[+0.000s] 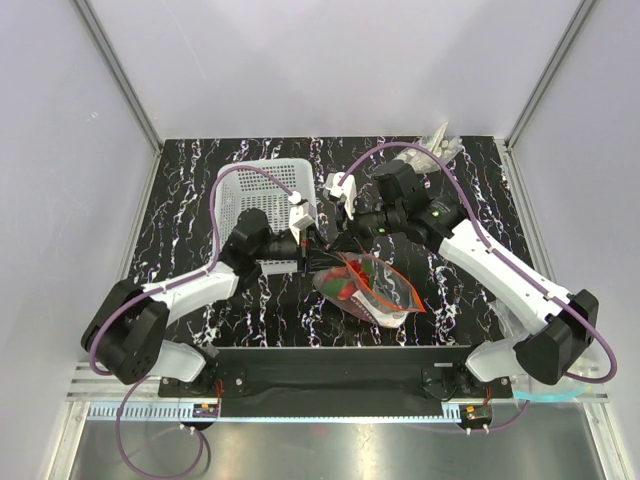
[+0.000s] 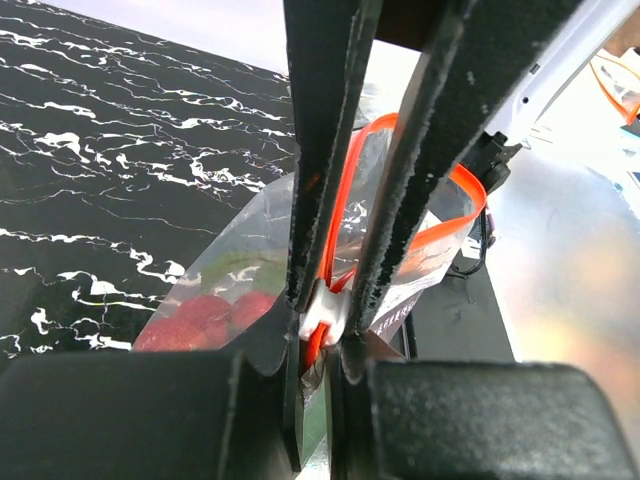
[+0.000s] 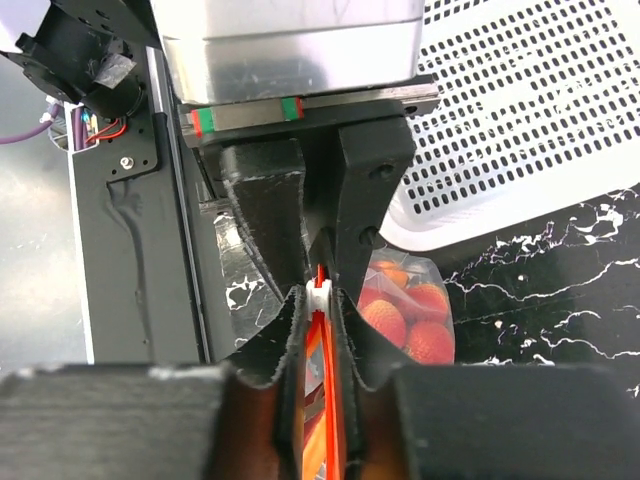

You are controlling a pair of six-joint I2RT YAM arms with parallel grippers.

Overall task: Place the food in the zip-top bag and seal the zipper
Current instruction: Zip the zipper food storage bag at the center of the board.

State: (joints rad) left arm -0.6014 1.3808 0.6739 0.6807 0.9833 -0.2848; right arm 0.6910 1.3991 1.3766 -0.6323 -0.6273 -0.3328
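Observation:
The zip-top bag (image 1: 375,295) is held up over the black marbled table between the arms, with the food (image 1: 350,285) inside it: red round pieces and green bits. Its orange-red zipper (image 1: 395,290) still bows open in a loop. My left gripper (image 1: 308,252) and right gripper (image 1: 330,240) meet tip to tip at the bag's far-left corner. In the left wrist view my gripper (image 2: 325,325) is shut on the zipper (image 2: 345,190) at its white slider (image 2: 325,310), with food (image 2: 205,315) showing through the pouch. In the right wrist view my gripper (image 3: 318,300) is shut on the zipper (image 3: 325,400) beside the food (image 3: 400,310).
The white lattice basket (image 1: 262,195) stands just behind the left gripper and also shows in the right wrist view (image 3: 520,110). A greyish clear plastic wad (image 1: 435,152) lies at the back right. The black base bar (image 1: 340,360) runs along the near edge.

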